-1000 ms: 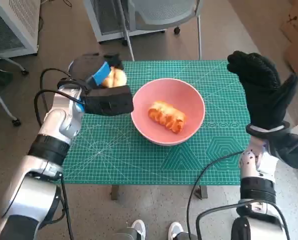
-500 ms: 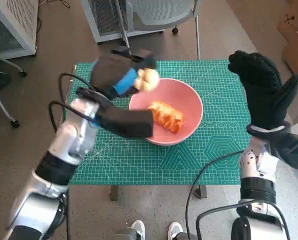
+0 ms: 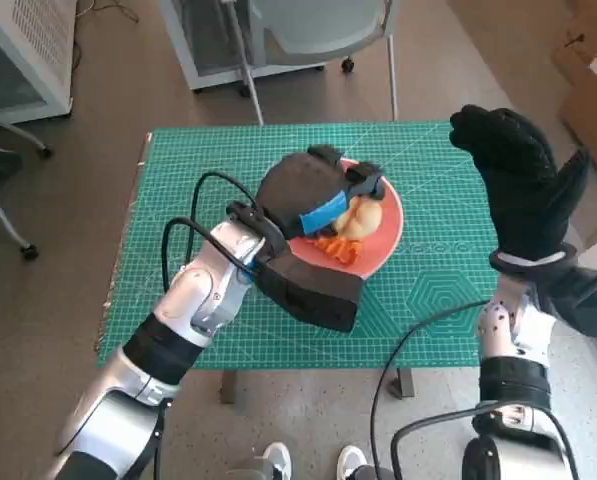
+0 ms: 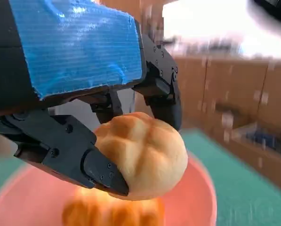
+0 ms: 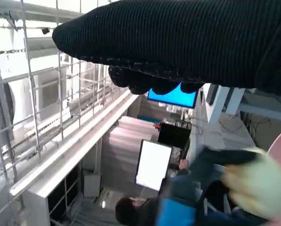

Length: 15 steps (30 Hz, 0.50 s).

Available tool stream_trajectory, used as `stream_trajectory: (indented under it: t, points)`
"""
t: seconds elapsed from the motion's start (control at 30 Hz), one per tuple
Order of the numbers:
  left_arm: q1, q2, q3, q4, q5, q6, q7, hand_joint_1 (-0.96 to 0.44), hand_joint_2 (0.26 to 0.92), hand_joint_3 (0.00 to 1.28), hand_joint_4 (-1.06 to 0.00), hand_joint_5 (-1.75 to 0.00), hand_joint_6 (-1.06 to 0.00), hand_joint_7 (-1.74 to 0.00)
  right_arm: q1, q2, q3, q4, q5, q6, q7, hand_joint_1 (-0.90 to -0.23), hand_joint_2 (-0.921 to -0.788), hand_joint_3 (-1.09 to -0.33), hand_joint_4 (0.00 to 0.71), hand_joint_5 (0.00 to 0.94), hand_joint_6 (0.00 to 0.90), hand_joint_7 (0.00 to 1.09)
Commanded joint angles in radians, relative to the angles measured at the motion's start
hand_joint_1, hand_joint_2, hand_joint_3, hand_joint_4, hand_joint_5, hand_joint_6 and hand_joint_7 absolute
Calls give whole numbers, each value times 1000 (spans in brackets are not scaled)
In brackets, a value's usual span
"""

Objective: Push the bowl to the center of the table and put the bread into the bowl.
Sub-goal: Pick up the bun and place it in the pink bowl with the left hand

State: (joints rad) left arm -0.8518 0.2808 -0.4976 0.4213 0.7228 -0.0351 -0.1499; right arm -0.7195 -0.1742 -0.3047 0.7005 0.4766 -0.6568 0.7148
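The pink bowl [image 3: 390,228] sits near the middle of the green mat, mostly covered by my left hand [image 3: 313,195]. That hand holds a round pale bread roll [image 3: 362,214] over the bowl; in the left wrist view the black fingers [image 4: 98,165] grip the roll [image 4: 142,157] just above the bowl [image 4: 199,197]. A twisted orange-brown bread [image 3: 333,245] lies inside the bowl, seen beneath the roll as a blurred bread [image 4: 107,214]. My gloved right hand [image 3: 523,190] is raised upright at the table's right side, fingers spread, holding nothing.
The green cutting mat [image 3: 178,250] covers the small table. A chair [image 3: 308,25] and a white cabinet stand behind the table's far edge. Cardboard boxes [image 3: 593,70] sit at the far right. A person [image 5: 131,207] shows in the right wrist view.
My left hand has carried the roll from the table's far left corner rightward and now holds it over the bowl. The right hand has stayed raised.
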Motion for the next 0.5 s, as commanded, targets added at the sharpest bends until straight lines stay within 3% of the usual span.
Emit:
stream_trajectory:
  t: [0.03,0.07,0.2,0.5]
  points:
    - [1,-20,40,12,-72,42,-87,-22,887,124,-440,-806,-371,-836,33,-1,0,-15,2,20,4,-636,-921,-749,248,0,345,11]
    - [5,-20,43,11,-79,48,-99,-74,871,95,-319,-534,-296,-612,34,-1,0,-17,2,21,3,-635,-921,-748,248,0,345,11]
    - [9,-12,45,30,-88,33,-102,-297,853,30,-100,-115,-174,-229,31,-1,0,-18,0,24,-1,-634,-921,-747,247,0,345,11]
    - [26,2,59,39,-83,12,-68,-577,870,17,-4,-4,-126,-113,23,6,2,-9,-9,17,-11,-633,-921,-746,245,0,344,10]
